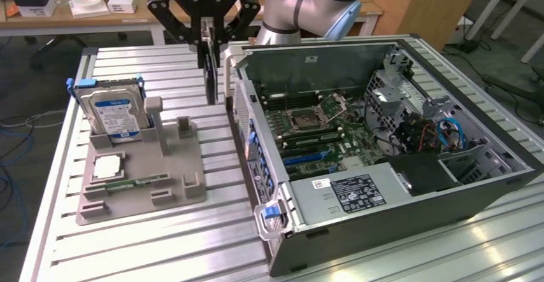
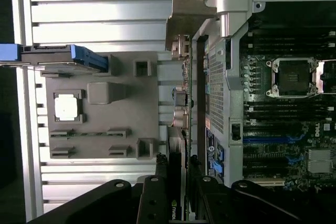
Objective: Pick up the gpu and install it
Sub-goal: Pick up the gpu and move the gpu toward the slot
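Nearest the exterior camera, a ribbed aluminium table (image 1: 170,250) is carrying an open computer case (image 1: 357,237), a dark steel box lying on its side with a white-labelled power supply (image 1: 353,193) and a green motherboard (image 1: 314,129) facing up. Towards the exterior view's left, a matte grey moulded fixture (image 1: 140,193) is lying flat on the table, holding a square silvery processor (image 1: 106,166) and a narrow green memory stick (image 1: 136,183). At its far end a silver hard drive (image 1: 114,113) with a blue-white label is standing upright in a blue-edged bracket. Beyond these, the black gripper (image 1: 208,40) is pointing straight down, its linkage fingers (image 2: 157,182) closing from both sides on the gpu (image 1: 210,78). The thin dark card is hanging upright, edge-on to the camera. It is hovering above the table, between the fixture and the case's perforated rear wall, just beside that wall but outside it. In the wrist view its silvery end bracket (image 2: 189,9) is sitting at the end farthest from the fingers. The pale blue-grey arm (image 1: 306,5) is rising behind the case, and a cluttered wooden desk (image 1: 51,18) is standing farther back.
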`<action>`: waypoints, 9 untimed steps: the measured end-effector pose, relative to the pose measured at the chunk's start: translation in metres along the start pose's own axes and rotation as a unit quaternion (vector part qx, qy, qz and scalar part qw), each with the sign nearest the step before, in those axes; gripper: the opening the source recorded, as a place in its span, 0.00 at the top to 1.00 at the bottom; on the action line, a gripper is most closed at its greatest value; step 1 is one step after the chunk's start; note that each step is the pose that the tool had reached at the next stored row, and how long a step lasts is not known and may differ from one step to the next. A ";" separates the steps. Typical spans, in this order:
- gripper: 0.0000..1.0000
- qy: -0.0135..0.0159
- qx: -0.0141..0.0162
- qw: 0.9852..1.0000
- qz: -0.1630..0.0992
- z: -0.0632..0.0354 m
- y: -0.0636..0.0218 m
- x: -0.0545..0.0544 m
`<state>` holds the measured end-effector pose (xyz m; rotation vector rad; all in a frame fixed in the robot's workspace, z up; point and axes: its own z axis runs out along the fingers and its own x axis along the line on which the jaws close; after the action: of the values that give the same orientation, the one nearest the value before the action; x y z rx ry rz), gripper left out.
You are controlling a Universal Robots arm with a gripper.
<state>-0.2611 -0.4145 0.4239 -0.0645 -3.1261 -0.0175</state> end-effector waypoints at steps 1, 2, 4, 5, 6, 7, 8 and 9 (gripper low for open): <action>0.74 0.001 0.001 1.000 0.001 -0.0001 0.0001 -0.002; 0.74 0.001 0.002 1.000 0.002 -0.0003 0.0001 -0.004; 0.74 0.002 0.002 1.000 0.002 -0.0004 0.0004 -0.008; 0.74 0.002 0.002 1.000 0.003 -0.0004 0.0005 -0.010; 0.74 0.002 0.002 1.000 0.003 -0.0005 0.0005 -0.013; 0.74 0.002 0.002 1.000 0.003 -0.0005 0.0007 -0.015; 0.74 0.002 0.002 1.000 0.003 -0.0005 0.0008 -0.018; 0.74 0.002 0.002 1.000 0.003 -0.0006 0.0009 -0.021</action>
<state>-0.2400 -0.4145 0.4243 -0.0734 -3.1217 -0.0103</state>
